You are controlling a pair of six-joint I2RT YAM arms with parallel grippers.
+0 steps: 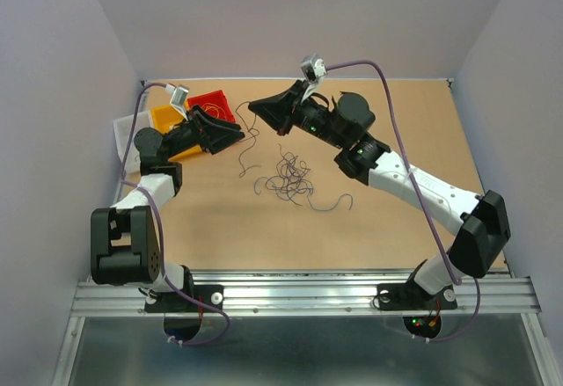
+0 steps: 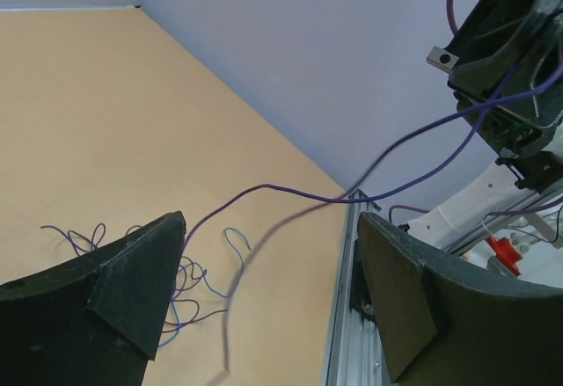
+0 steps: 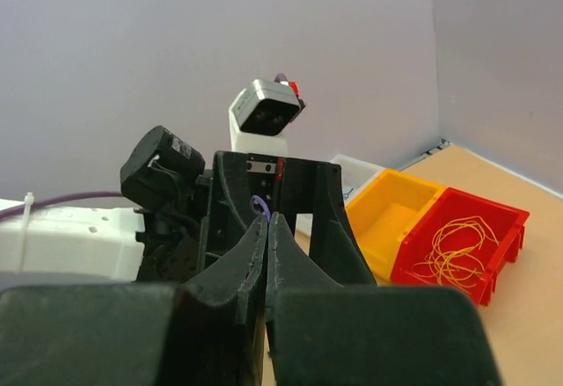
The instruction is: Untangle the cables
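A loose tangle of thin dark and blue cables lies mid-table; the left wrist view shows it past the left finger. My right gripper is raised at the back and shut on one thin purple cable, a small loop of which pokes out above the fingertips. That strand hangs down toward the table. It also crosses the left wrist view. My left gripper faces the right one, open, with nothing between its fingers.
At the back left stand a red bin holding yellow wires, a yellow bin and a white tray. Walls enclose the table on three sides. Thick lilac arm cords arc over both arms.
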